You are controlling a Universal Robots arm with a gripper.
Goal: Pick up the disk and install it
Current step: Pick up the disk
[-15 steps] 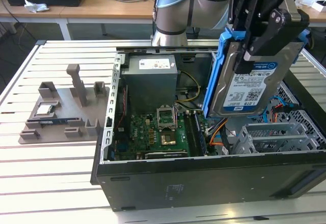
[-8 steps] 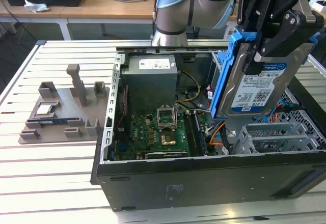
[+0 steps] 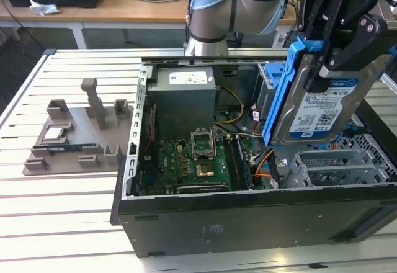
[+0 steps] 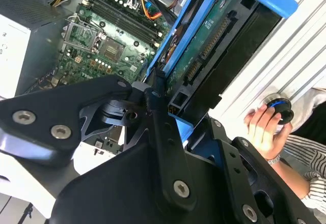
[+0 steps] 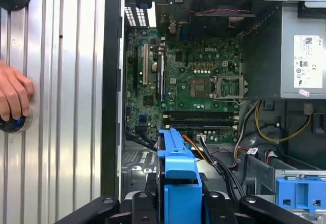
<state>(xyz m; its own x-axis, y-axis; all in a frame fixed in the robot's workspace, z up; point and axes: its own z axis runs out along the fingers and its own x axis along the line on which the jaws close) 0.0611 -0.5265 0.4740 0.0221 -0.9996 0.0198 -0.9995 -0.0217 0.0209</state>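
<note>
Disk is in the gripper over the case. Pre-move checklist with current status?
1. Grip: gripper shut on the disk: ok.
2. Case open, inside exposed: ok.
3. Disk alignment: it hangs tilted over the case's drive end: cannot tell.
4. Orange cables run under the disk's blue frame; clearance: cannot tell.
5. People clear: a person's hand rests on the table beside the case: not ok.

disk [image 3: 310, 115], silver w/ white-blue label, blue frame, tilted near-upright, aloft over PC case [image 3: 248, 226]
</note>
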